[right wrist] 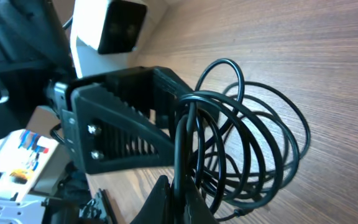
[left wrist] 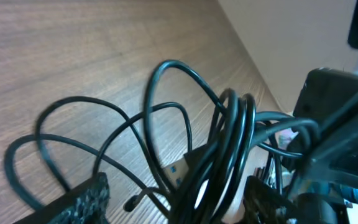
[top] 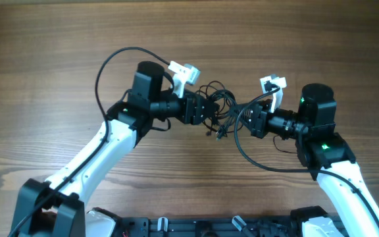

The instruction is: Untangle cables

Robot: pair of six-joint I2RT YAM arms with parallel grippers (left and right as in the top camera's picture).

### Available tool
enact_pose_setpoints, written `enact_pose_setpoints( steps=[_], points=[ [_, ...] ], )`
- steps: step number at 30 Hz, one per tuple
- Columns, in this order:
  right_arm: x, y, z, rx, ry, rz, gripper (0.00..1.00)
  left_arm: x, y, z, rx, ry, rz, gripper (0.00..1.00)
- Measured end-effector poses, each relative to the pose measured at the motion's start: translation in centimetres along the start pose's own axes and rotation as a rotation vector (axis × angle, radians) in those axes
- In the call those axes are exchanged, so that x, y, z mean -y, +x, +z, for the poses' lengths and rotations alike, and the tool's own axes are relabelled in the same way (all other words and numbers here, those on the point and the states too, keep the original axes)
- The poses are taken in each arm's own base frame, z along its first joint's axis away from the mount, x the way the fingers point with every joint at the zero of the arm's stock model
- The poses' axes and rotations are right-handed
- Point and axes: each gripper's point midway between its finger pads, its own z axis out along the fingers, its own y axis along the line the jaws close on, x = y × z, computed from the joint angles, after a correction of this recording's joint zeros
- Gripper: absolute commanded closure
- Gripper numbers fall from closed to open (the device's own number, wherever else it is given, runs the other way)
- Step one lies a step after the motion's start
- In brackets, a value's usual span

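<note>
The cables (top: 220,104) are thin black cords in a loose tangle of loops between my two grippers at the table's middle. My left gripper (top: 207,110) is open, and its two fingers stand wide apart on either side of a bundle of cable loops (left wrist: 229,143). A silvery blue-tipped plug (left wrist: 178,169) shows among the loops. My right gripper (top: 244,120) is shut on a cable strand (right wrist: 180,143) that runs up from its fingertips (right wrist: 180,198). The rest of the loops (right wrist: 260,143) hang beyond it over the wood. The left gripper's black finger (right wrist: 126,124) sits close behind.
The wooden table (top: 58,46) spreads all round. Thicker black arm cables (top: 104,69) (top: 255,161) arc by the left arm and under the right wrist. White camera mounts (top: 184,71) (top: 272,85) sit on both wrists. A table edge and wall show in the left wrist view (left wrist: 260,56).
</note>
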Motion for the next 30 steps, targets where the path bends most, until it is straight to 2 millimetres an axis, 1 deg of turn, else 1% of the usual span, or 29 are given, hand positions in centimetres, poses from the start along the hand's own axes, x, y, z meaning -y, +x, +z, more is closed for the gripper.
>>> enact_pose_setpoints(
  steps=[2, 4, 6, 7, 11, 13, 16, 17, 18, 21, 22, 24, 25, 26, 27, 28, 29, 30],
  points=[
    [-0.1, 0.0, 0.0, -0.002, -0.005, 0.007, 0.96, 0.4, 0.2, 0.4, -0.006, 0.009, 0.011, 0.56],
    [-0.2, 0.1, 0.0, -0.004, -0.011, 0.014, 0.96, 0.6, 0.2, 0.7, -0.006, 0.005, 0.034, 0.74],
    [-0.3, 0.1, 0.0, -0.006, -0.015, 0.019, 0.96, 0.4, 0.1, 0.7, -0.002, -0.009, 0.032, 0.85],
    [-0.3, 0.1, 0.0, -0.007, -0.019, 0.022, 0.96, 0.3, 0.1, 0.7, 0.001, -0.016, 0.036, 0.88],
    [-0.6, 0.2, 0.0, -0.015, -0.036, 0.026, 0.96, -0.1, -0.1, 0.4, 0.008, -0.025, 0.034, 0.91],
    [-1.2, 0.3, 0.0, -0.021, -0.070, 0.017, 0.96, -0.4, -0.3, 0.1, 0.014, -0.026, 0.027, 0.92],
    [-2.9, 0.0, -0.2, -0.022, -0.158, -0.044, 0.96, -0.5, -0.3, -0.3, 0.012, -0.013, 0.012, 0.96],
    [-2.9, -0.1, -0.2, -0.021, -0.160, -0.046, 0.96, -0.5, -0.4, -0.8, 0.015, -0.004, 0.006, 0.96],
    [-2.5, -0.1, -0.3, -0.017, -0.144, -0.033, 0.96, -0.6, -0.5, -1.1, 0.018, -0.004, 0.001, 0.96],
    [0.1, -0.2, -0.4, 0.004, -0.019, 0.080, 0.95, -1.3, -1.5, -2.8, 0.055, -0.002, -0.017, 0.96],
    [1.4, -0.1, -0.6, 0.014, 0.043, 0.150, 0.86, -1.3, -1.6, -3.3, 0.060, 0.006, -0.021, 0.96],
    [3.1, -0.1, -0.9, 0.037, 0.130, 0.257, 0.81, -1.4, -1.8, -3.8, 0.068, 0.011, -0.030, 0.96],
    [4.4, -0.2, -1.4, 0.060, 0.198, 0.291, 0.72, -2.2, -2.2, -4.2, 0.087, -0.024, -0.035, 0.96],
    [6.1, -0.5, -2.3, 0.096, 0.272, 0.331, 0.65, -3.5, -2.9, -5.2, 0.121, -0.071, -0.046, 0.96],
    [7.2, -0.7, -2.8, 0.121, 0.321, 0.356, 0.63, -4.4, -3.4, -6.0, 0.147, -0.107, -0.052, 0.96],
    [7.7, -0.6, -3.1, 0.129, 0.346, 0.374, 0.63, -4.9, -3.7, -6.5, 0.164, -0.130, -0.054, 0.96],
    [8.2, -0.3, -3.3, 0.128, 0.381, 0.392, 0.63, -5.0, -3.8, -6.7, 0.172, -0.143, -0.051, 0.96],
    [8.7, 0.1, -3.5, 0.122, 0.408, 0.408, 0.66, -4.7, -3.9, -6.7, 0.172, -0.144, -0.045, 0.96]
  ],
)
